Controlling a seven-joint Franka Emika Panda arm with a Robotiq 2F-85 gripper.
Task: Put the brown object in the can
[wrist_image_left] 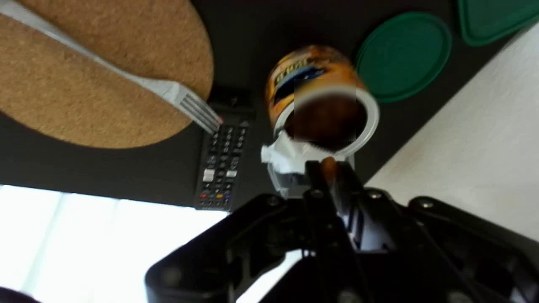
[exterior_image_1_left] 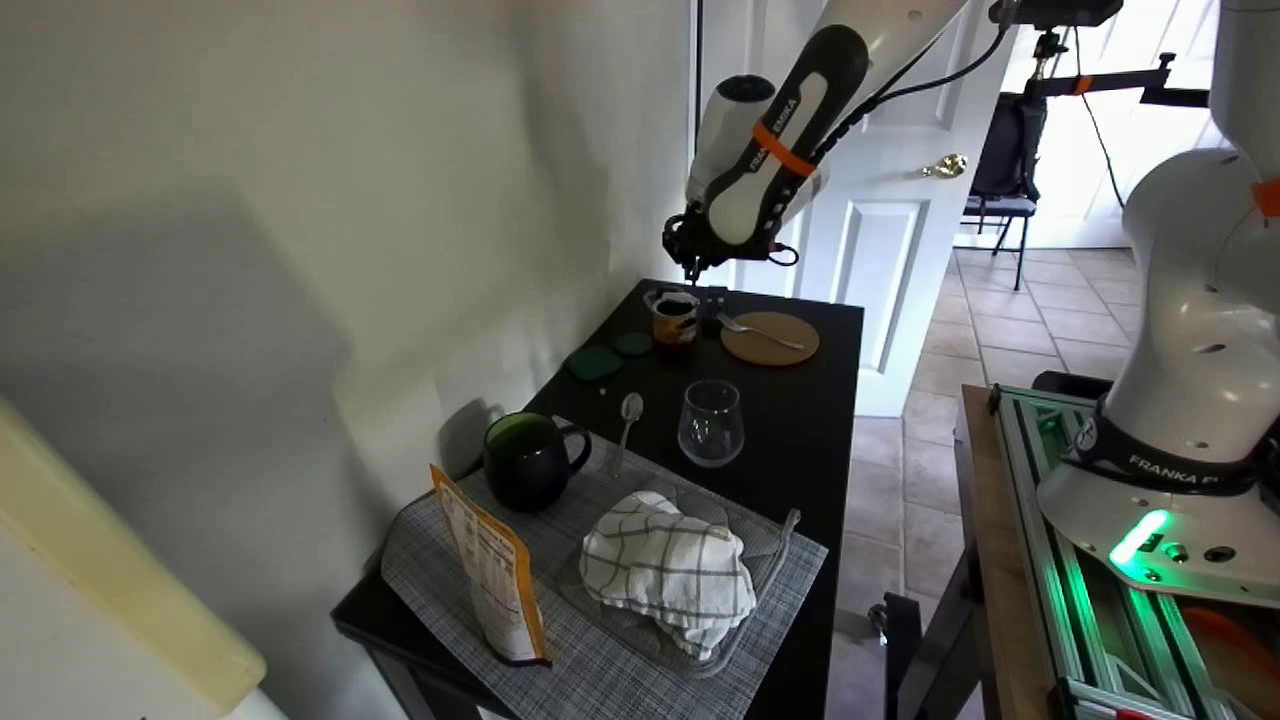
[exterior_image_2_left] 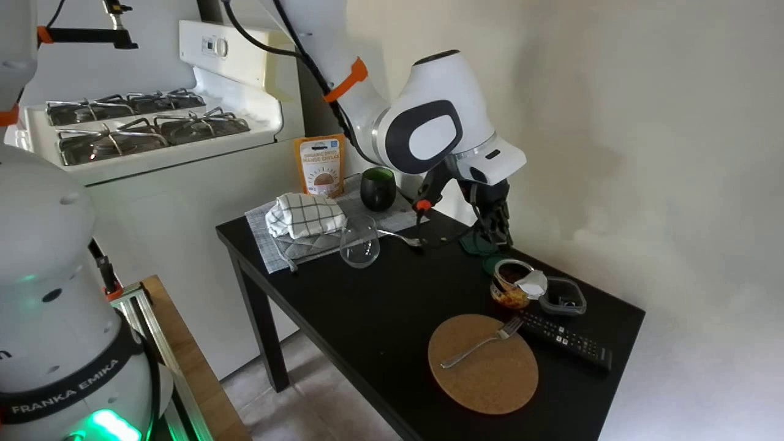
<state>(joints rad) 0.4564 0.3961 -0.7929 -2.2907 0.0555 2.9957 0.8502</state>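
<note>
Gripper (wrist_image_left: 329, 169) has sm. brown obj. (wrist_image_left: 329, 165) pinched, up nr. open can (wrist_image_left: 309, 75).

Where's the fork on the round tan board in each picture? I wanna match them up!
In an exterior view: fork, just right of the middle.
In an exterior view: fork, right of and below the middle.
In the wrist view: fork, upper left, running off the left edge.
Shared landmark: the round tan board the fork lies on.
</note>
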